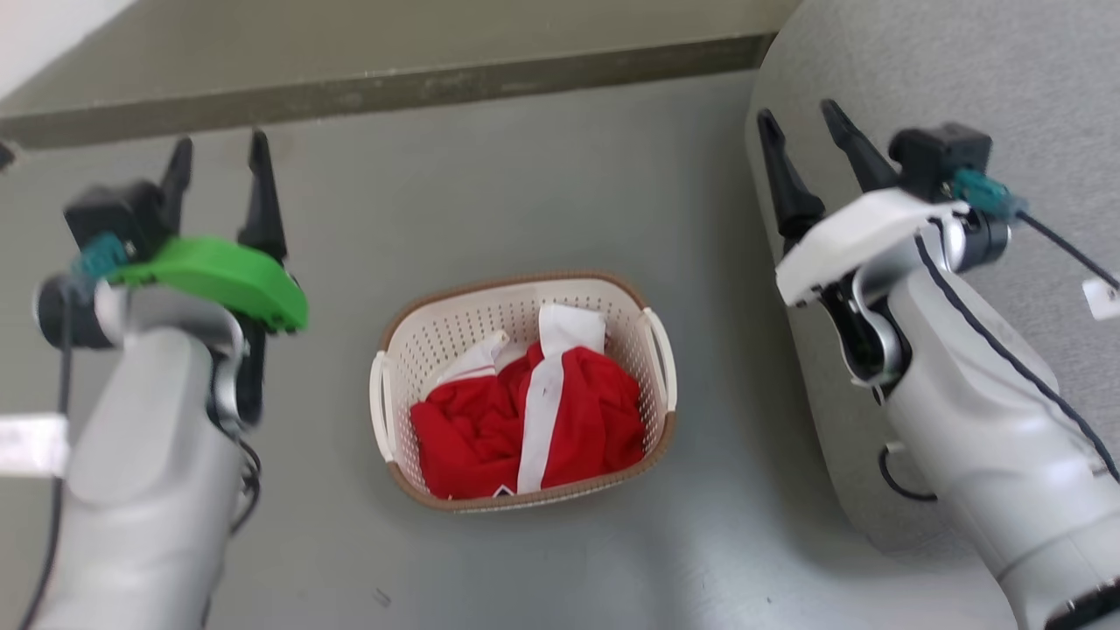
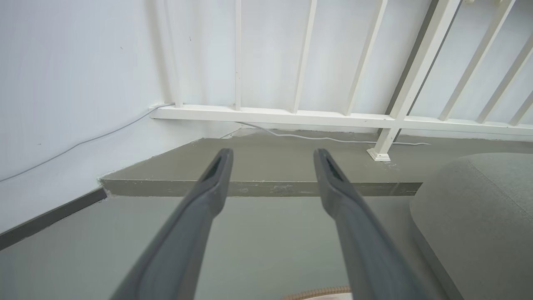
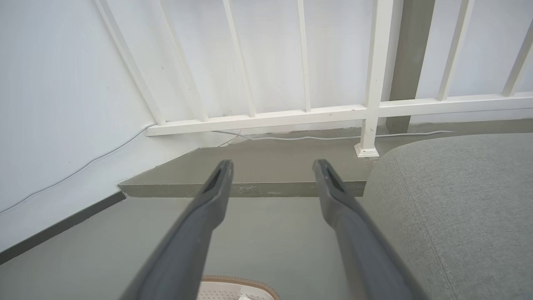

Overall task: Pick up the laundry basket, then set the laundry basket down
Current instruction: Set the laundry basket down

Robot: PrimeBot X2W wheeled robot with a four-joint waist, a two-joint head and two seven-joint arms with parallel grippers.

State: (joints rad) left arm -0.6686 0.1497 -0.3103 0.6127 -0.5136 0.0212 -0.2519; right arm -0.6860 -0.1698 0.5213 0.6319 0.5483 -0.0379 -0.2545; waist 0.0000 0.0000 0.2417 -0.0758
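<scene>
Space shows between the two long dark fingers of the left gripper (image 1: pixel 219 149), which is spread apart and holds nothing, its tips hanging over the bare grey floor (image 1: pixel 525 175); the left wrist view confirms the gap (image 2: pixel 271 154), with only floor and a raised concrete step (image 2: pixel 258 187) between the fingers. The right gripper (image 1: pixel 800 114) is likewise parted and empty, poised over the edge of a grey upholstered seat (image 1: pixel 919 70), and its wrist view shows the same wide gap (image 3: pixel 272 163). Between the two arms, well apart from both, the laundry basket (image 1: pixel 455 328) stands upright on the floor. It is cream-white and perforated, rounded-rectangular, with a brown woven-look rim and a white loop handle on each short side, one (image 1: pixel 378 411) towards the left arm and one (image 1: pixel 662 354) towards the right. A crumpled red garment (image 1: pixel 477 437) with a broad white stripe (image 1: pixel 542 411) lies inside it. A sliver of the basket's rim shows at the bottom edge of each wrist view (image 2: pixel 320 293) (image 3: pixel 237 287). Beyond the step stands a white railing (image 2: pixel 291 116) against a pale wall, with a thin cable (image 2: pixel 333 139) trailing along its foot.
</scene>
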